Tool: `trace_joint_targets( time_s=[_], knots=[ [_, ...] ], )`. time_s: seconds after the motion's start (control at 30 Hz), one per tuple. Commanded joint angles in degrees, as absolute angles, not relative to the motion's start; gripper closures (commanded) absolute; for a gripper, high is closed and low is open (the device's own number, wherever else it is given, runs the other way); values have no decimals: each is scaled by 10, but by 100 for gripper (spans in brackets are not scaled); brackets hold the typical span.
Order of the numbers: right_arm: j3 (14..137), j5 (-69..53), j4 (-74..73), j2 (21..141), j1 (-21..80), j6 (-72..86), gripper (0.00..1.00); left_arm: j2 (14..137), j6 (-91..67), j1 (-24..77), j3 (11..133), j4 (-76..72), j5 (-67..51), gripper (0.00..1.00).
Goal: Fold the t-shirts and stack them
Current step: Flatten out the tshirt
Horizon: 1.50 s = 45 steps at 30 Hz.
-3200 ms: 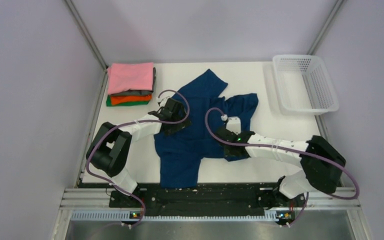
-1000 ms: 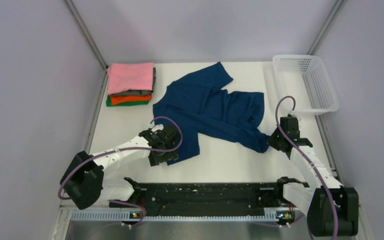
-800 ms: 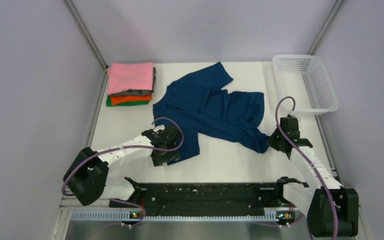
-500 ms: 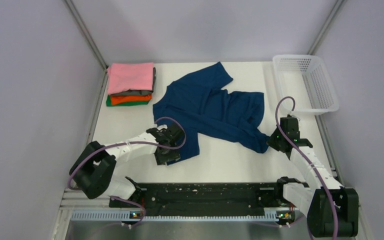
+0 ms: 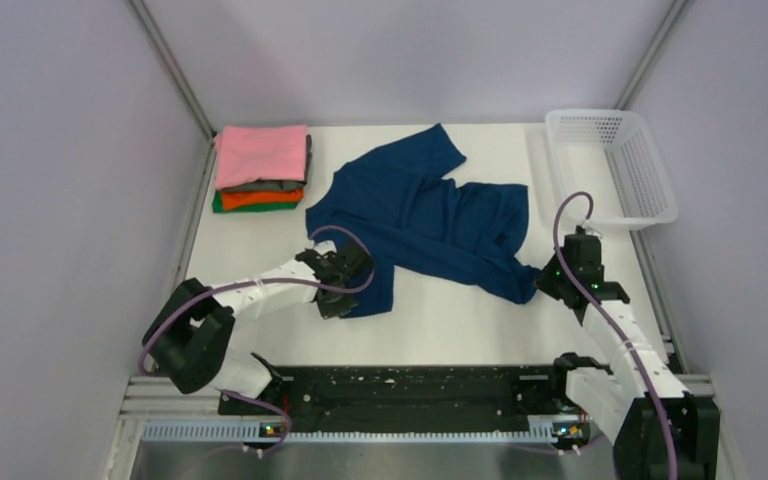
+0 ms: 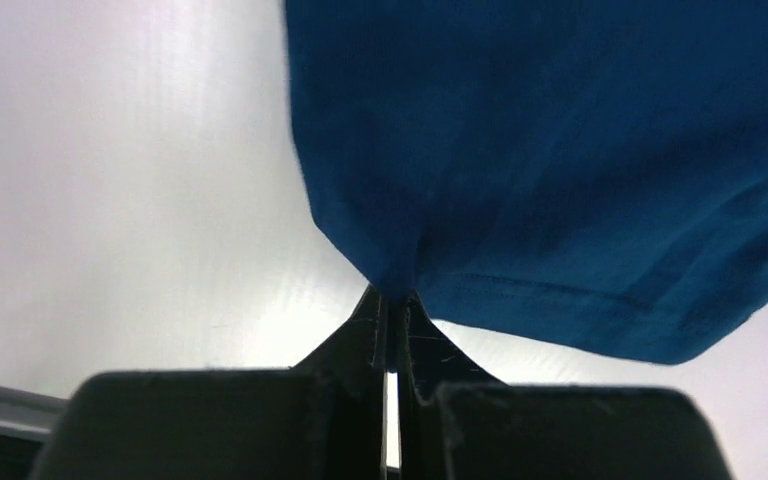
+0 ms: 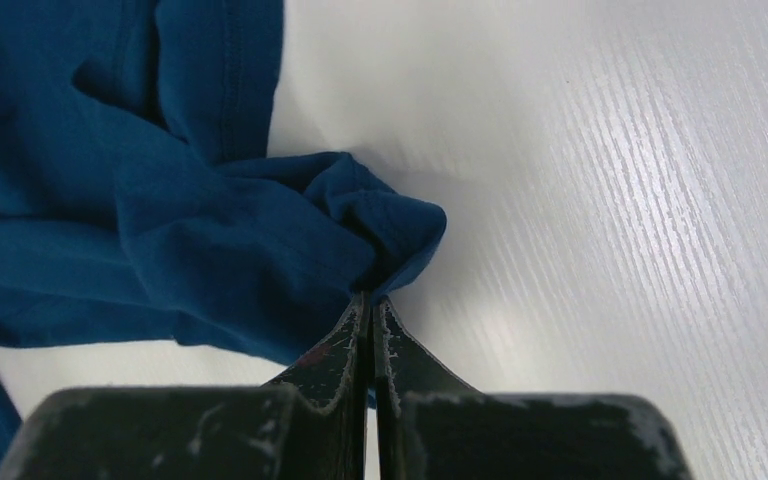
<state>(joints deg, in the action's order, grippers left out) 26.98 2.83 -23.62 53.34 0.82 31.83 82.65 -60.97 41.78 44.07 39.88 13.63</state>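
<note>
A navy blue t-shirt [image 5: 420, 215] lies spread and rumpled across the middle of the white table. My left gripper [image 5: 345, 298] is shut on its near left hem corner [image 6: 392, 285]. My right gripper [image 5: 548, 280] is shut on the bunched near right corner [image 7: 385, 235]. At the back left sits a stack of folded t-shirts [image 5: 260, 168]: pink on top, then grey, orange and green.
A white plastic mesh basket [image 5: 612, 165] stands at the back right. Grey walls close in the table on both sides, and the black base rail [image 5: 410, 385] runs along the near edge.
My left gripper moved to the shirt's near left corner and closed on it. The right gripper stayed shut on its corner, moving right.
</note>
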Motion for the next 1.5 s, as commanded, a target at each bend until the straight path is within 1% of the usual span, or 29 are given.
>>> trace_joint_targets(
  time_s=[0.0,0.07,0.13,0.27,0.4,0.47,0.53,0.77,0.93,1.07,1.2,1.33,1.47],
  knots=[
    [290,-10,-224,475,3,301,100,745,-612,416,510,466,282,100],
    [310,-44,-232,448,3,301,100,688,-594,416,556,481,327,100],
    [338,-80,-242,416,3,313,100,635,-542,416,599,467,356,100],
    [425,-117,-267,380,3,340,100,550,-435,416,674,380,351,100],
    [534,-89,-285,363,3,346,100,511,-360,416,757,333,343,100],
    [588,-51,-297,365,3,346,100,508,-316,416,797,316,364,100],
    [639,-30,-307,370,3,344,100,517,-283,416,863,323,367,100],
    [825,-3,-328,393,3,312,100,555,-191,416,1099,339,242,100],
    [943,13,-349,400,3,289,100,571,-172,416,1217,354,151,100],
    [1011,21,-364,394,3,276,100,582,-168,416,1282,351,96,100],
    [1036,49,-365,379,3,268,100,597,-166,415,1334,346,70,100],
    [1034,69,-366,375,3,261,100,598,-155,415,1328,322,109,100],
    [1006,103,-370,374,3,261,100,610,-138,416,1271,293,181,100]
  ],
)
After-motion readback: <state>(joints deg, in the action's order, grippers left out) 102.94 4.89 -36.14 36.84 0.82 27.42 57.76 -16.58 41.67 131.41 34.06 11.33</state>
